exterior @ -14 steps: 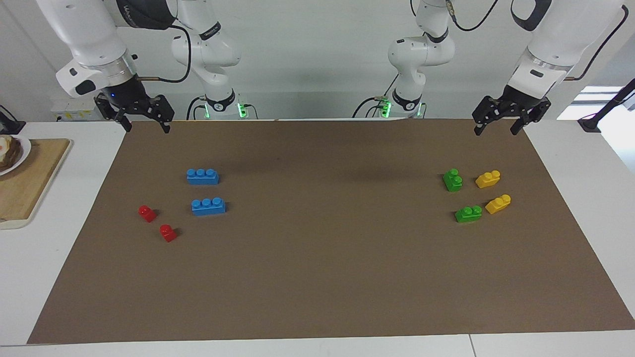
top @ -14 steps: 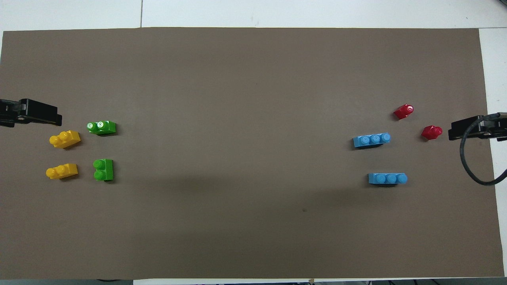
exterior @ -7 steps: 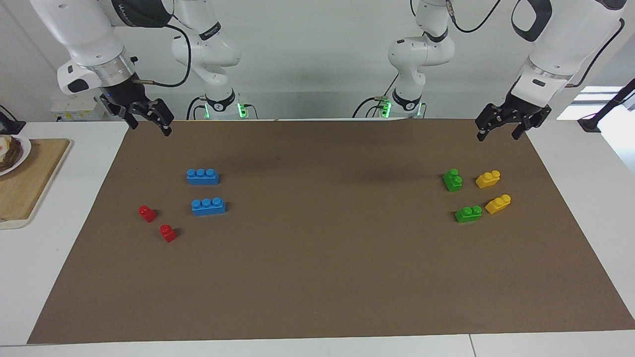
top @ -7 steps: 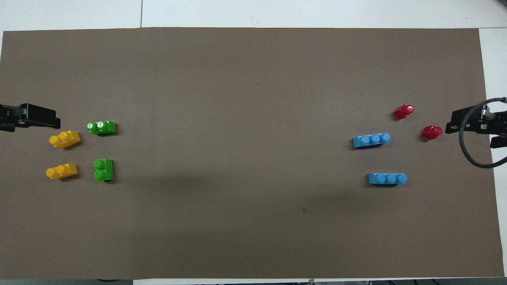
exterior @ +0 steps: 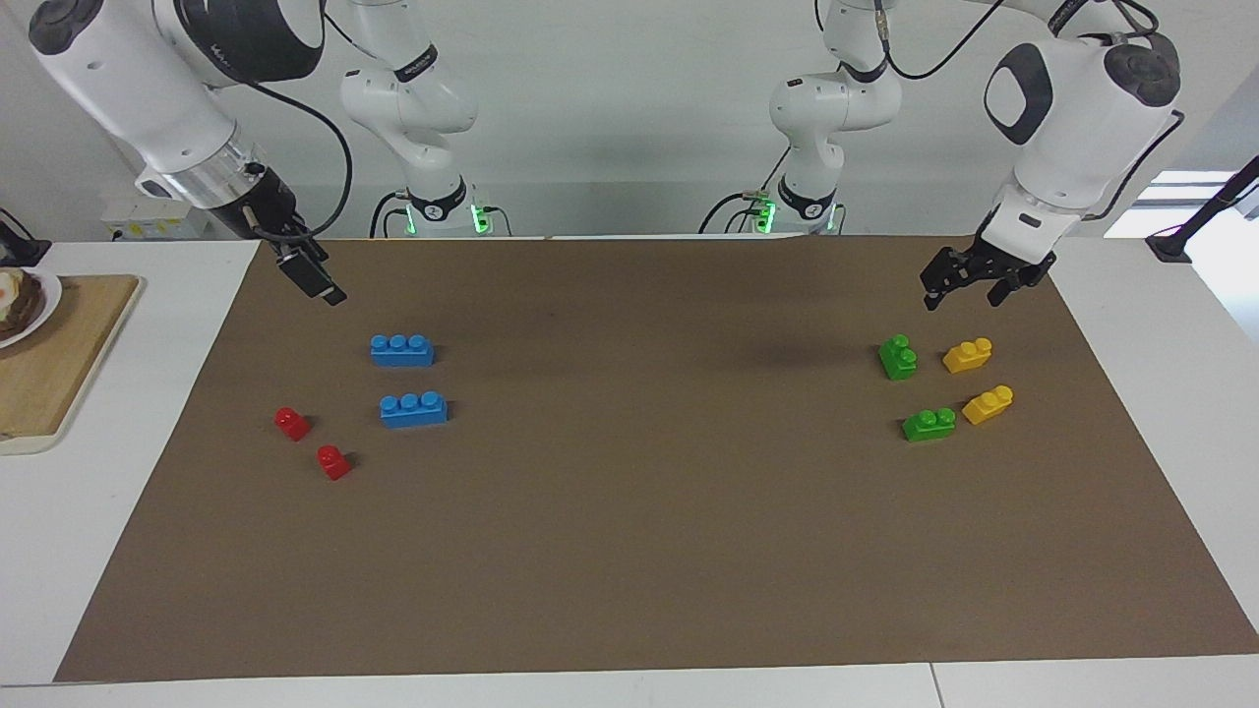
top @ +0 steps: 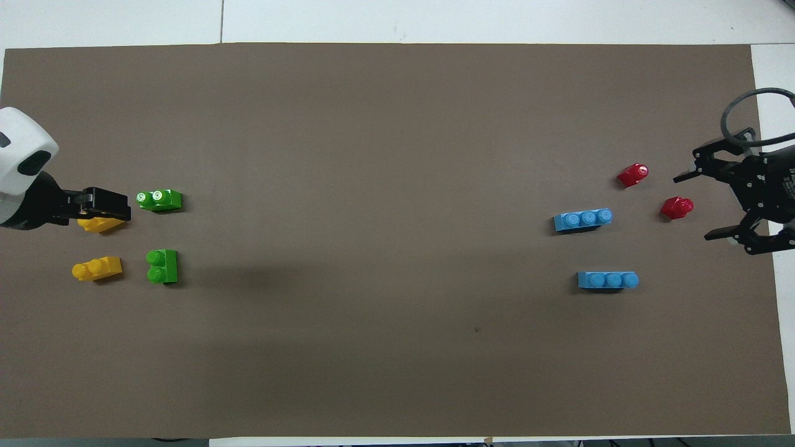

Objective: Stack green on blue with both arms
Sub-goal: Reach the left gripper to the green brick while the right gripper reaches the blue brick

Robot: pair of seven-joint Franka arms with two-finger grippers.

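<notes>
Both arms have come lower over a bench of loose bricks.
Left gripper (exterior: 964,293), fingers wide, above the green bricks (exterior: 898,357); right gripper (top: 714,206), fingers spread, turned near the blue bricks (exterior: 402,350).

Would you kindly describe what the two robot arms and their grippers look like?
Both arms are glossy white, rounded segments with grey-black joint covers and a silver ring at the wrist. Each carries a black cable looping along it and ends in a black two-finger gripper built of open metal links: the left gripper and the right gripper. Green lights glow at both bases.
</notes>
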